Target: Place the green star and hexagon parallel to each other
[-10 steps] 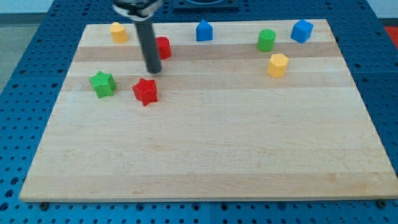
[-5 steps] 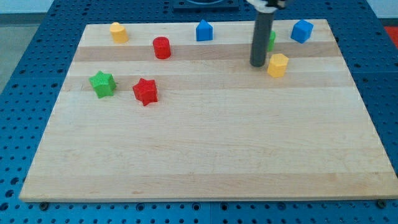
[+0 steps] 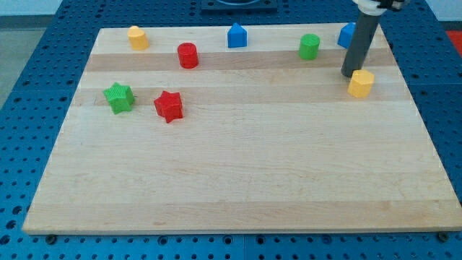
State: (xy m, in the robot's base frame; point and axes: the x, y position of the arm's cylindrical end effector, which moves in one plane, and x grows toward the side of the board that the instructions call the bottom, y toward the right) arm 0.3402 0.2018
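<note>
The green star (image 3: 118,97) lies near the board's left edge. The yellow hexagon (image 3: 361,84) lies near the right edge. My tip (image 3: 349,74) is at the hexagon's upper left side, touching or almost touching it. The rod rises from there and partly hides a blue block (image 3: 346,35) at the top right.
A red star (image 3: 169,106) lies just right of the green star. A red cylinder (image 3: 188,55), a yellow block (image 3: 137,37), a blue block (image 3: 237,35) and a green cylinder (image 3: 310,46) lie along the top of the wooden board (image 3: 238,173).
My tip has swept from the red cylinder at the left across to the right. The yellow hexagon has been pushed right and slightly down, from about mid-right to near the right edge.
</note>
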